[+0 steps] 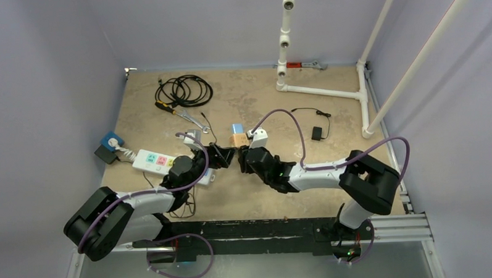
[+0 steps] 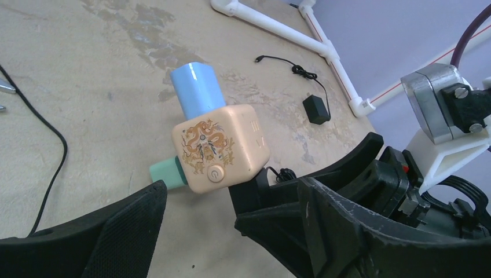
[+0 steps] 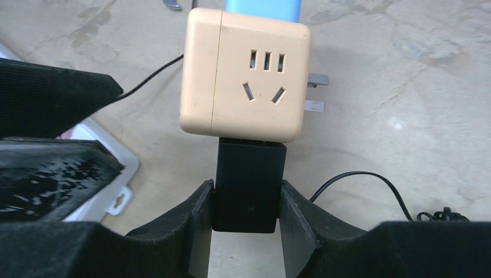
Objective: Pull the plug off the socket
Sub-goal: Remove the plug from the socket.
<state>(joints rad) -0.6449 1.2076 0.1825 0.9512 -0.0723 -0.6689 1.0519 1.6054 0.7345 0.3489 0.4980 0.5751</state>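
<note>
right tool [image 3: 247, 192]: closed on the black plug [image 3: 249, 179], one finger pressed against each side.
black plug: seated fully in the near face of the socket [image 3: 243, 75]; a thin cord [image 3: 359, 176] lies on the worktop [image 3: 417, 116] just beside it.
socket: a peach cube just beyond the right fingers, between the two tools. The black plug alone carries it, and it looks to be held above the worktop.
left tool [image 2: 228, 200]: open wide and touching nothing, with the socket just ahead of its fingertips.
other faces: a green plug [image 2: 165, 174] sits in one side and a blue plug [image 2: 197, 87] in the far face; the socket's own pins [image 3: 315, 92] stick out free on the right.
step in hand: the plug is gripped but not yet pulled, because the socket is unbraced.
next move: the left tool probably needs to close on two bare faces of the socket, clear of the green plug, blue plug and pins. The tools should then draw apart straight along the black plug's axis, since a skewed pull could jam it or twist the socket loose.
far worktop: a power strip [image 1: 161, 160] lies at left and an adapter [image 1: 317, 133] at right; a cable coil [image 1: 183, 90] and pipe frame [image 1: 319, 90] are well apart at the back.
</note>
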